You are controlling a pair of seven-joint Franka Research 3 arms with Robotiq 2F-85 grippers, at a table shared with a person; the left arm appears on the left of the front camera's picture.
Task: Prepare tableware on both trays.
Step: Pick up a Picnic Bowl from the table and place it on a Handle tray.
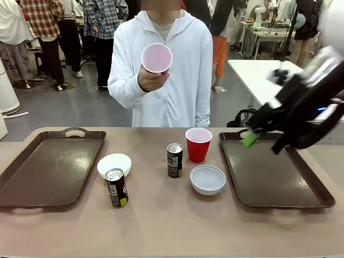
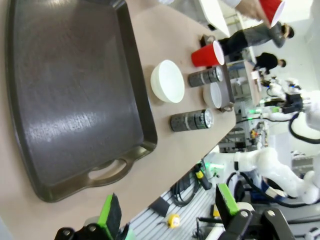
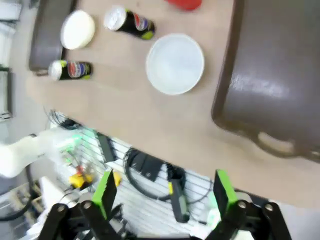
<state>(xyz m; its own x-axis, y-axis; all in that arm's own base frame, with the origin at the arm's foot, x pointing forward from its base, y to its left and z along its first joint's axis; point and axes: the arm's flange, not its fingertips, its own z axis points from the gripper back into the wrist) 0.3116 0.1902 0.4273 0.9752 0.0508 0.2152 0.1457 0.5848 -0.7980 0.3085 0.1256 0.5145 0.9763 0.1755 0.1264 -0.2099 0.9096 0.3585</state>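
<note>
Left tray (image 1: 48, 166) and right tray (image 1: 263, 180) flanked cream bowl (image 1: 114, 163), grey bowl (image 1: 207, 179), near can (image 1: 116, 187), far can (image 1: 174, 159) and table cup (image 1: 198, 144). Person's hand (image 1: 150, 80) held second cup (image 1: 156, 57). Left gripper (image 2: 167, 210) and right gripper (image 3: 165, 192) were wide open.

Between the trays (image 1: 48, 172) stand one red cup (image 1: 198, 145), two bowls (image 1: 114, 163), two cans (image 1: 174, 160).

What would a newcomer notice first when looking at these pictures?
The person at the far side holds a red cup tilted toward the camera. The right gripper hangs open over the right tray. Between that and the left tray stand two bowls, two cans and a second red cup.
</note>
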